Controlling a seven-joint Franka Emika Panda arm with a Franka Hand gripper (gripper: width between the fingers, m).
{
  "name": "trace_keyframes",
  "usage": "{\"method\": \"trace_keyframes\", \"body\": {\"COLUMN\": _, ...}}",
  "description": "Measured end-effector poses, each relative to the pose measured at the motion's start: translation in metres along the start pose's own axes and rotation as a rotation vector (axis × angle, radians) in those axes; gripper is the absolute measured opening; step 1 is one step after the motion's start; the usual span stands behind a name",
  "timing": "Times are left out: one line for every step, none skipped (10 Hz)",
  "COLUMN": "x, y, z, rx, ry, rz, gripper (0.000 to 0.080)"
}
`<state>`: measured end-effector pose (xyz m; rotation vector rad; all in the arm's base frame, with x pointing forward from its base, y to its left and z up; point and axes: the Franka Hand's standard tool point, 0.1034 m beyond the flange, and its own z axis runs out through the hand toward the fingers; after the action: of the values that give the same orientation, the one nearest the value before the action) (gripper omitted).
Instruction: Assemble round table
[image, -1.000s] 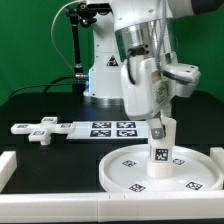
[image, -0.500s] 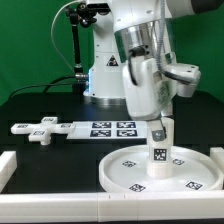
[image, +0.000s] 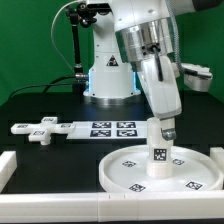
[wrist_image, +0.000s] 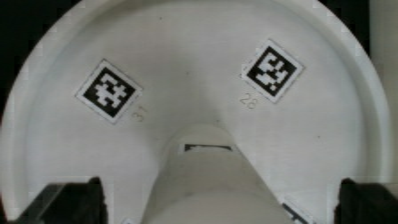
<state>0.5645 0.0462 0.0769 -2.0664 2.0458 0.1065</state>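
Observation:
The large white round disc (image: 125, 172) lies flat at the front of the exterior view's right, with square markers on it. The short thick leg (image: 159, 154) stands upright on the disc's middle and carries a marker. My gripper (image: 161, 128) is over the top of the leg. In the wrist view the leg (wrist_image: 228, 185) sits between my dark fingers (wrist_image: 71, 205) with a gap on each side, so the gripper (wrist_image: 219, 208) is open around it, above the disc (wrist_image: 196, 40). The cross-shaped foot piece (image: 40, 130) lies at the exterior view's left.
The marker board (image: 110, 128) lies behind the disc, beside the foot piece. White border bars run along the exterior view's left (image: 8, 165) and front (image: 60, 207). The robot base (image: 105, 70) stands at the back.
My wrist has turned about the leg and the arm now leans toward the exterior view's right. The leg and disc have stayed in place.

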Motion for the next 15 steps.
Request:
{"method": "trace_keyframes", "body": {"x": 0.0, "y": 0.0, "z": 0.0, "rx": -0.001, "ry": 0.0, "rz": -0.056, "gripper": 0.0649}}
{"method": "trace_keyframes", "body": {"x": 0.002, "y": 0.002, "z": 0.0, "rx": -0.031, "ry": 0.002, "rz": -0.223, "gripper": 0.0649}}
{"method": "trace_keyframes", "body": {"x": 0.003, "y": 0.0, "z": -0.002, "rx": -0.039, "ry": 0.004, "rz": -0.345, "gripper": 0.0649}}
{"method": "trace_keyframes", "body": {"x": 0.003, "y": -0.001, "z": -0.003, "rx": -0.048, "ry": 0.003, "rz": -0.494, "gripper": 0.0649}}
{"method": "trace_keyframes", "body": {"x": 0.005, "y": -0.002, "z": -0.004, "rx": -0.048, "ry": 0.0, "rz": -0.61, "gripper": 0.0649}}
{"method": "trace_keyframes", "body": {"x": 0.006, "y": -0.002, "z": -0.004, "rx": -0.05, "ry": -0.004, "rz": -0.704, "gripper": 0.0649}}
{"method": "trace_keyframes", "body": {"x": 0.006, "y": -0.002, "z": -0.004, "rx": -0.05, "ry": -0.006, "rz": -0.779, "gripper": 0.0649}}
{"method": "trace_keyframes", "body": {"x": 0.006, "y": -0.002, "z": -0.004, "rx": -0.05, "ry": -0.007, "rz": -0.843, "gripper": 0.0649}}
{"method": "trace_keyframes", "body": {"x": 0.006, "y": -0.002, "z": -0.004, "rx": -0.051, "ry": -0.009, "rz": -0.918, "gripper": 0.0649}}
{"method": "trace_keyframes", "body": {"x": 0.006, "y": -0.002, "z": -0.004, "rx": -0.051, "ry": -0.011, "rz": -0.996, "gripper": 0.0649}}
{"method": "trace_keyframes", "body": {"x": 0.006, "y": -0.002, "z": -0.004, "rx": -0.052, "ry": -0.012, "rz": -1.067, "gripper": 0.0649}}
{"method": "trace_keyframes", "body": {"x": 0.005, "y": -0.003, "z": -0.004, "rx": -0.076, "ry": 0.005, "rz": -1.192, "gripper": 0.0649}}
{"method": "trace_keyframes", "body": {"x": 0.004, "y": -0.005, "z": -0.004, "rx": -0.1, "ry": 0.015, "rz": -1.356, "gripper": 0.0649}}
{"method": "trace_keyframes", "body": {"x": 0.001, "y": -0.007, "z": -0.005, "rx": -0.129, "ry": 0.004, "rz": -1.495, "gripper": 0.0649}}
{"method": "trace_keyframes", "body": {"x": 0.0, "y": -0.009, "z": -0.005, "rx": -0.134, "ry": 0.006, "rz": -1.556, "gripper": 0.0649}}
